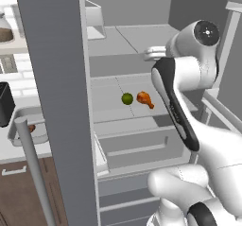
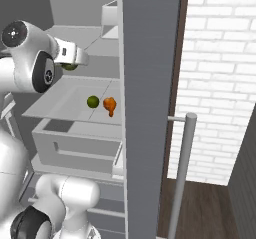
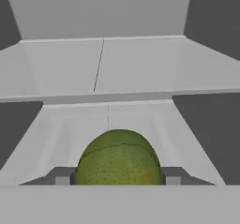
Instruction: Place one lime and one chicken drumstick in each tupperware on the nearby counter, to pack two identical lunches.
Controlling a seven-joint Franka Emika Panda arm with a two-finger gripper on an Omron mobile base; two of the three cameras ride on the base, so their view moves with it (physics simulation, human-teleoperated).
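My gripper (image 3: 117, 179) is shut on a green lime (image 3: 118, 158), which sits between the two fingertips inside an open fridge. In the right base view that lime (image 2: 70, 67) peeks out under the white hand (image 2: 69, 53), above the middle shelf. A second lime (image 1: 127, 98) (image 2: 93, 101) lies on that shelf beside an orange chicken drumstick (image 1: 145, 99) (image 2: 109, 106). At the far left, a tupperware (image 1: 15, 136) rests on the counter (image 1: 19, 152), with a small orange-brown piece in it that the fridge door partly hides.
The open grey fridge door (image 1: 56, 102) (image 2: 150, 108) with its bar handle (image 1: 33, 173) (image 2: 182, 173) stands between the fridge and the counter. A drawer (image 2: 75, 148) sits below the shelf. A dark box (image 1: 4, 104) stands on the counter. A white brick wall (image 2: 220, 83) is at the right.
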